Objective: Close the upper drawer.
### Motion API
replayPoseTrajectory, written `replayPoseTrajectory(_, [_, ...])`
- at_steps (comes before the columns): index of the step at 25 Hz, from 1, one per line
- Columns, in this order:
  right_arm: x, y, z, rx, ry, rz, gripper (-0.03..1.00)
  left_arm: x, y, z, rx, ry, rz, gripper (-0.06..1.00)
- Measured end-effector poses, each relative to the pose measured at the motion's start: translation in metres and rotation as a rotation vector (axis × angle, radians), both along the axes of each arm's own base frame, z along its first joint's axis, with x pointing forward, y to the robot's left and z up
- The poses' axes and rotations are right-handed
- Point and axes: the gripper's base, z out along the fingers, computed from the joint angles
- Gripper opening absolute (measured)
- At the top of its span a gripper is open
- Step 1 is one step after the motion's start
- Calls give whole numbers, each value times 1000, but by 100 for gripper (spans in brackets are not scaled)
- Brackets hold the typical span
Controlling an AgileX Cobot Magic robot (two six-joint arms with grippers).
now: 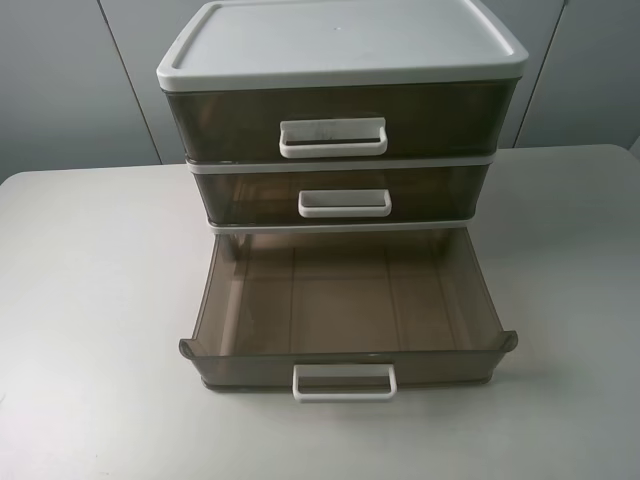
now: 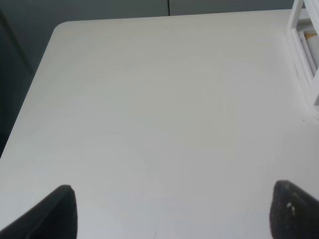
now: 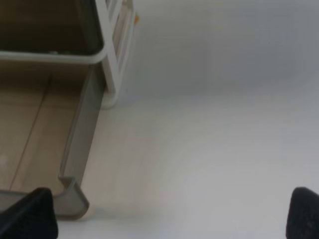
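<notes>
The upper drawer (image 1: 250, 195), the middle of three smoky-brown drawers, sits pushed in flush with the cabinet frame, and its white loop handle (image 1: 345, 203) faces me. Neither arm shows in the exterior high view. My left gripper (image 2: 169, 214) is open and empty over bare table, with the cabinet's white frame (image 2: 304, 55) off to one side. My right gripper (image 3: 169, 214) is open and empty, high over the table and well short of the front corner tab (image 3: 72, 196) of the lowest drawer.
The lowest drawer (image 1: 340, 290) is pulled far out towards the table's front and is empty. The tall top drawer (image 1: 230, 120) under the white lid (image 1: 340, 40) is shut. The cabinet stands at the back middle of the white table (image 1: 90, 300).
</notes>
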Motion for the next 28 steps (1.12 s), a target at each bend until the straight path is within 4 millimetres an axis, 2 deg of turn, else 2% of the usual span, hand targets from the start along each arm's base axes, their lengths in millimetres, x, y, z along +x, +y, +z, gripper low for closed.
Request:
replayPoseTrajectory(5, [-18, -4, 0, 14, -120, -26, 70, 0, 0, 0, 0, 0, 0, 74])
replayPoseTrajectory(28, [-19, -6, 0, 8, -129, -39, 70, 0, 0, 0, 2, 0, 1, 74])
